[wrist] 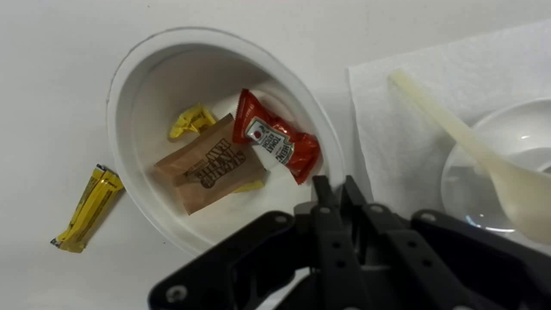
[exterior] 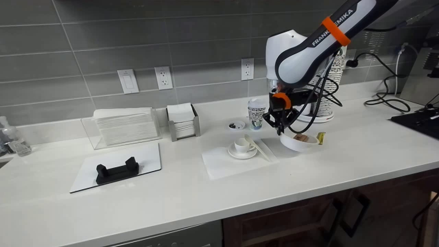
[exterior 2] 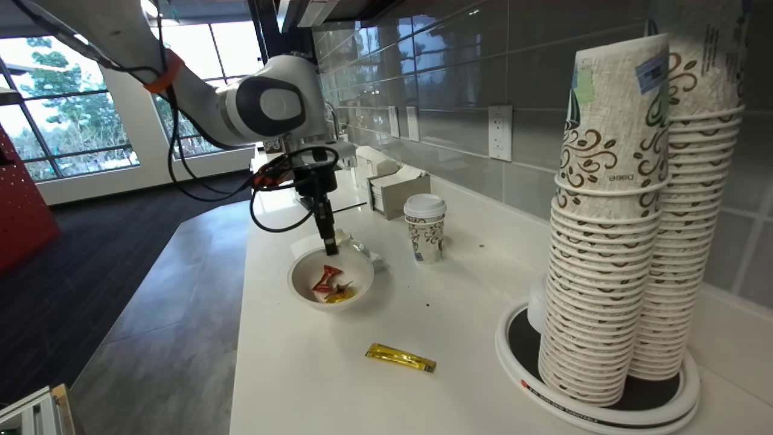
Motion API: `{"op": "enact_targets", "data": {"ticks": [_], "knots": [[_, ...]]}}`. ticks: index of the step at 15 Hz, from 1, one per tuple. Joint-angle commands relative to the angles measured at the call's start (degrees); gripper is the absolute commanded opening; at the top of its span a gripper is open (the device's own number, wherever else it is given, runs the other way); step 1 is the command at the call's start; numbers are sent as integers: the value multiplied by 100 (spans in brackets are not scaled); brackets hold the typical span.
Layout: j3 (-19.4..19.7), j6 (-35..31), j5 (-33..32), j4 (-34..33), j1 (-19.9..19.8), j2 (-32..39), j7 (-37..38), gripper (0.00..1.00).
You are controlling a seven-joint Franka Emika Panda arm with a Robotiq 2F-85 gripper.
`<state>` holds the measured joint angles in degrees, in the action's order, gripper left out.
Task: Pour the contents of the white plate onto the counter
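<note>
A white bowl point(wrist: 122, 125) stands in for the plate; it also shows in both exterior views point(exterior: 295, 145) point(exterior 2: 311, 269). My gripper point(wrist: 335, 183) is shut on its rim, one finger inside and one outside. In the exterior views the gripper point(exterior: 280, 131) point(exterior 2: 331, 246) points down at the rim. The bowl is tilted, its gripped side higher. I cannot tell if its base touches the counter point(exterior: 171, 206). Inside lie a red ketchup packet point(wrist: 275, 134), a brown sugar packet point(wrist: 211, 165) and yellow packets point(wrist: 193, 121), partly covered.
A yellow stick packet point(exterior 2: 400, 357) lies on the counter beside the bowl. A white cup point(exterior: 242, 145) on a saucer, with a spoon point(exterior: 258, 147), stands on a napkin point(exterior: 219, 166) close by. A lidded paper cup point(exterior 2: 426, 232) and tall cup stacks point(exterior 2: 604, 254) stand toward the wall.
</note>
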<state>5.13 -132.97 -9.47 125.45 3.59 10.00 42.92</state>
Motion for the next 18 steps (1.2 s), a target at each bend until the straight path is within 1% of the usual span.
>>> {"op": "enact_targets", "data": {"ticks": [1,4,7,9,12,15,18], "knots": [[72,68,-151,355,-159,-619,-35,2],[101,58,83,497,-422,-961,-618,2],[191,80,350,626,-728,-1273,-1432,2],[284,177,695,678,-915,-1468,-2094,2],[459,488,1357,668,-1122,-1687,-3296,2],[639,921,1889,545,-1228,-1721,-4327,2],[830,1116,2523,474,-1276,-1686,-5302,2]]}}
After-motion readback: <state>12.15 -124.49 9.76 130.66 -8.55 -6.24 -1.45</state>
